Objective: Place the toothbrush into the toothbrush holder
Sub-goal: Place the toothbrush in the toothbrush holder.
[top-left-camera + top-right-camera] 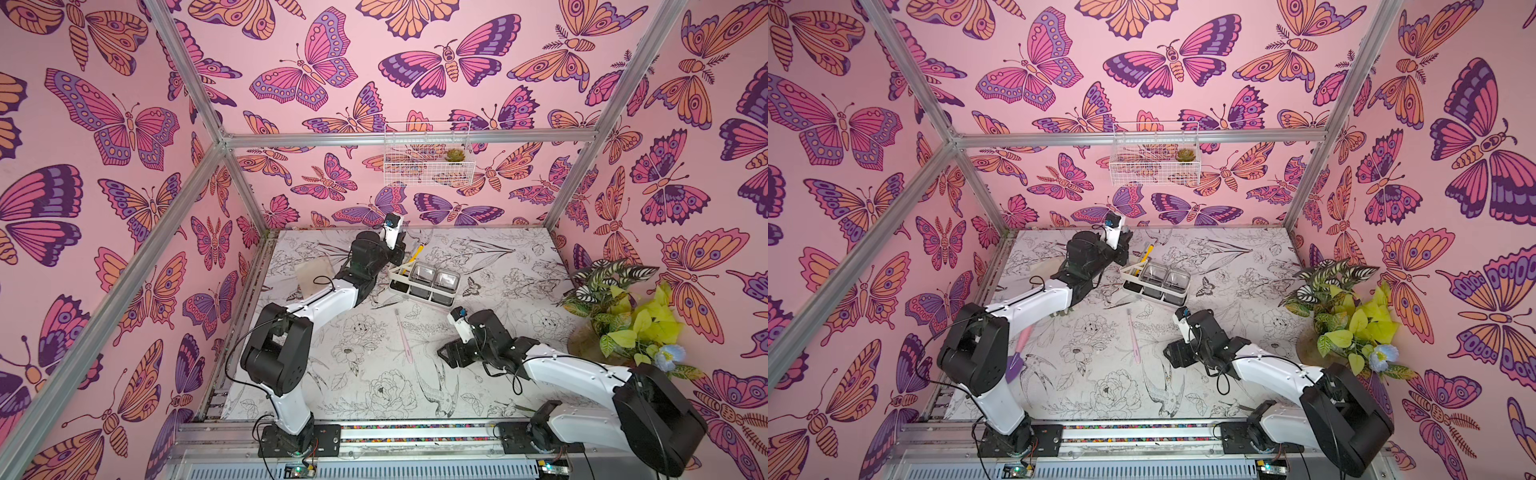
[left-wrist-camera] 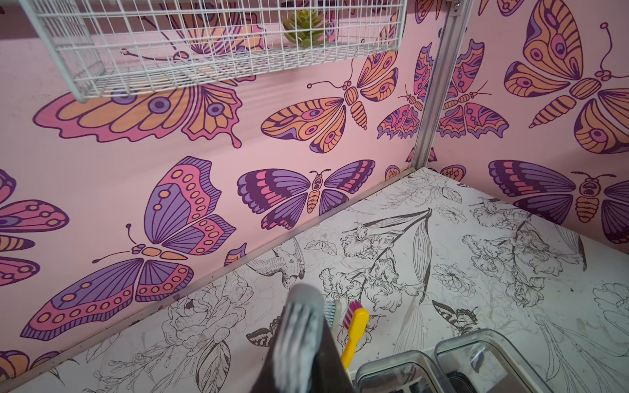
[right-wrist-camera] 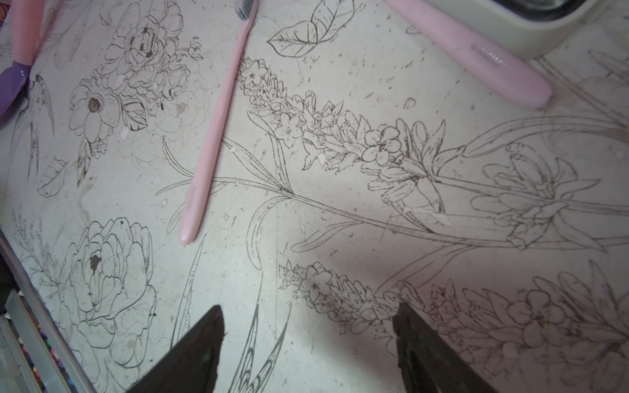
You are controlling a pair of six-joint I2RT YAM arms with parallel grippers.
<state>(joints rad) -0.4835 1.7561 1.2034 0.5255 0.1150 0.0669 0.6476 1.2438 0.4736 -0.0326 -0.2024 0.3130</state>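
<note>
Toothbrush holder [image 1: 391, 275] sits toward the back of the flower-printed table [image 1: 498, 266], with a yellow toothbrush [image 1: 417, 252] leaning up out of its slotted end. Left gripper [image 2: 303, 306] is at that end with its jaws together; a grey-bristled brush [image 2: 329, 308] stands just beside them, and whether it is pinched cannot be told. Pink toothbrush [image 3: 218, 122] lies flat on the table nearer the front, apart from the holder. Right gripper [image 3: 306, 340] hangs low near its handle end, jaws wide apart, holding nothing
</note>
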